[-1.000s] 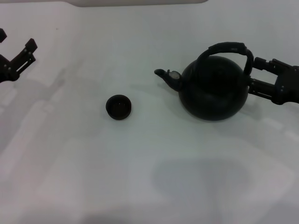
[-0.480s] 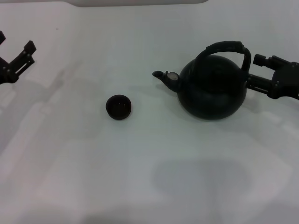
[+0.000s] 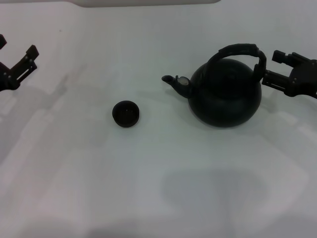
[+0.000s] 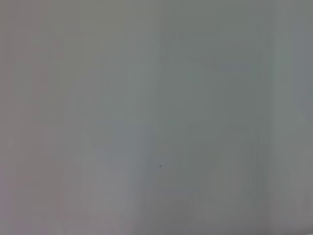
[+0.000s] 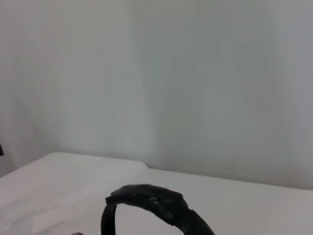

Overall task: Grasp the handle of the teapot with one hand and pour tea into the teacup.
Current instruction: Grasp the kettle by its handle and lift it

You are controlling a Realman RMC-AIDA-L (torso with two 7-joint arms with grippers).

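The dark round teapot stands on the white table, right of centre, with its spout pointing left toward the teacup. That small dark cup sits upright, well apart from the pot. The black arched handle stands upright over the pot; its ribbed crown also shows in the right wrist view. My right gripper is open just right of the handle's right end, with nothing between its fingers. At the far left edge my left gripper is parked, open and holding nothing.
The white table spreads around both objects. A shallow cut-out runs along the table's far edge. The left wrist view holds only a blank grey surface.
My right gripper has shifted a little beside the handle's right end. The teapot, teacup and left arm have stayed put.
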